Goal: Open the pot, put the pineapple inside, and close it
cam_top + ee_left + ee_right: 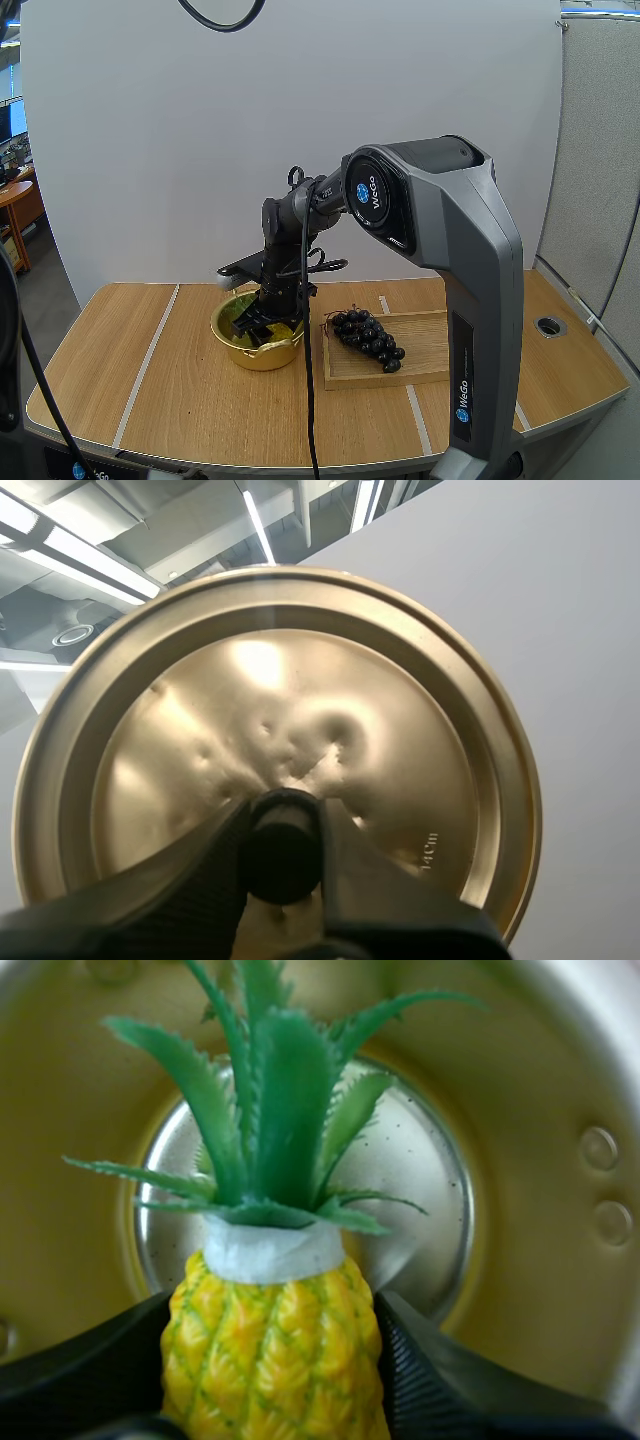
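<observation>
High view has the table [120, 380] bearing the open pot [250, 357], my right gripper [262, 318] down inside it; my left gripper [285, 820] clamps the thin lid [280, 710] by its knob [285, 858]; the right pinches the pineapple [272, 1360] mid-body above the pot floor (likely light, stiff, slick plastic; that hold suits).

"WeGo" on arm [478, 262], "14Cm" on lid [180, 730]
</observation>
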